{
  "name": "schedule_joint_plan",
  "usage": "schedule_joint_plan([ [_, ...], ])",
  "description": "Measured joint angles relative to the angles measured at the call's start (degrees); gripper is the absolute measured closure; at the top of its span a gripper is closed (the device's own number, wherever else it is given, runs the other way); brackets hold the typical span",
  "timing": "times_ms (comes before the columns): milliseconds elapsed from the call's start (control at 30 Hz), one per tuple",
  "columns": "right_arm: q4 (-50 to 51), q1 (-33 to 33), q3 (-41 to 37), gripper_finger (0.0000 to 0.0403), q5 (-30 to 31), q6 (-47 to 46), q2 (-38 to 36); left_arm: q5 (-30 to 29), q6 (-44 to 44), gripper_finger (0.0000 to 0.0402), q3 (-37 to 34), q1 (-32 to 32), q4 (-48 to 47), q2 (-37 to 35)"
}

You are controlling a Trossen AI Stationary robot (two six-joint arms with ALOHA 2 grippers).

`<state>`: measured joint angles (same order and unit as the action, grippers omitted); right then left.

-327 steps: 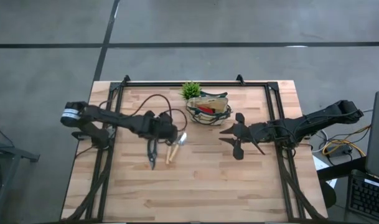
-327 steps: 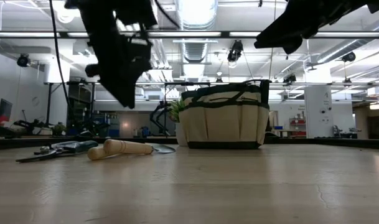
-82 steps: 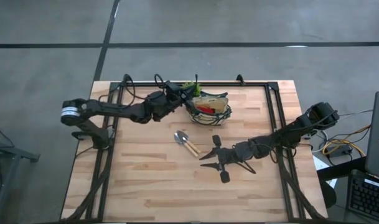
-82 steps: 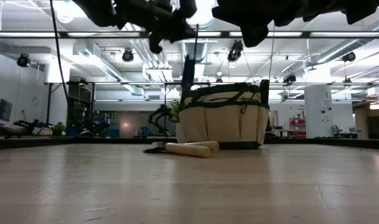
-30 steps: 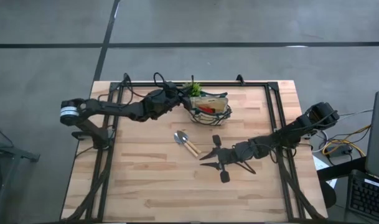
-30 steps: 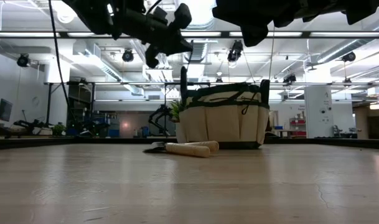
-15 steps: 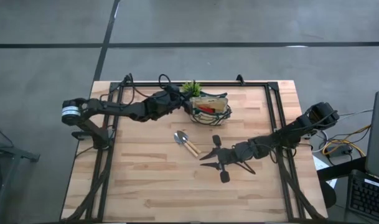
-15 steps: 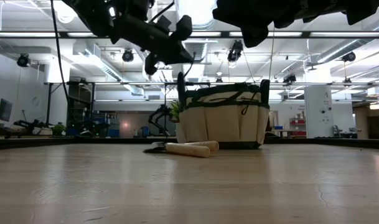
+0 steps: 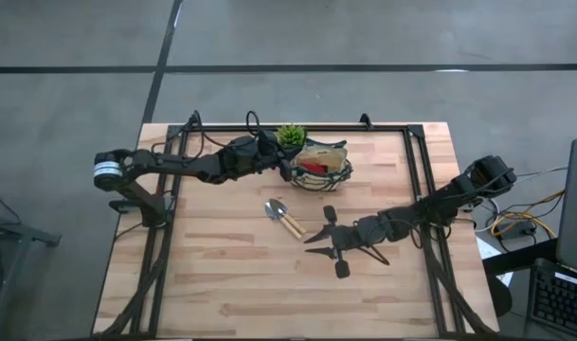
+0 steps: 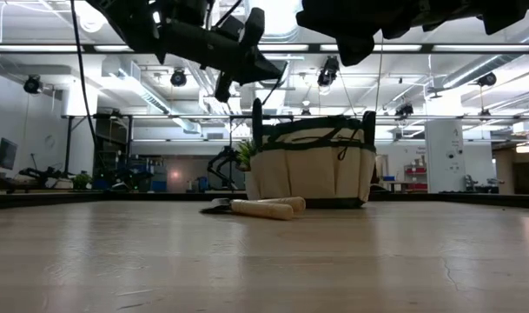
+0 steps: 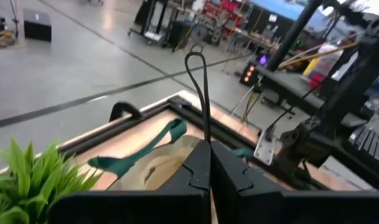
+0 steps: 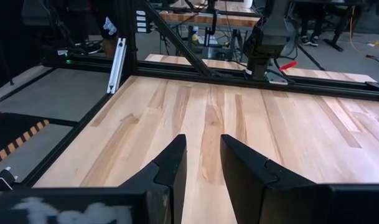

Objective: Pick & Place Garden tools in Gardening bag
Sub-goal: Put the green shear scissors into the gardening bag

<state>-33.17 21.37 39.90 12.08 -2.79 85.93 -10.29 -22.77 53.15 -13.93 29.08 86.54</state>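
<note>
Now, at the left, the left claw is held up high, just beside the gardening bag, and its fingers are pressed together on a thin dark loop. Perhaps it is kept there because a tool is to be let go into the bag. The little green plant is seen right behind it. Inside the bag, a red lump can be made out. A trowel with a wooden handle is left lying flat on the surface, near the bag, and must be picked up next. Further right, the right claw is held above the surface, just beside the trowel, and its fingers are slightly apart, likely ready for that tool.
</note>
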Motion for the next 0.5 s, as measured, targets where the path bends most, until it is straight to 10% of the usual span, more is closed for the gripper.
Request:
schedule_joint_plan([
  [167,0.0,0.0,0.0,0.0322,0.0,0.0,0.0,1.0,-6.9,0.04,0.0,-0.8,-5.2,0.2],
  [500,0.0,0.0,0.0,0.0318,0.0,0.0,0.0,23.2,-13.7,0.0401,0.0,-3.7,-6.2,0.3],
])
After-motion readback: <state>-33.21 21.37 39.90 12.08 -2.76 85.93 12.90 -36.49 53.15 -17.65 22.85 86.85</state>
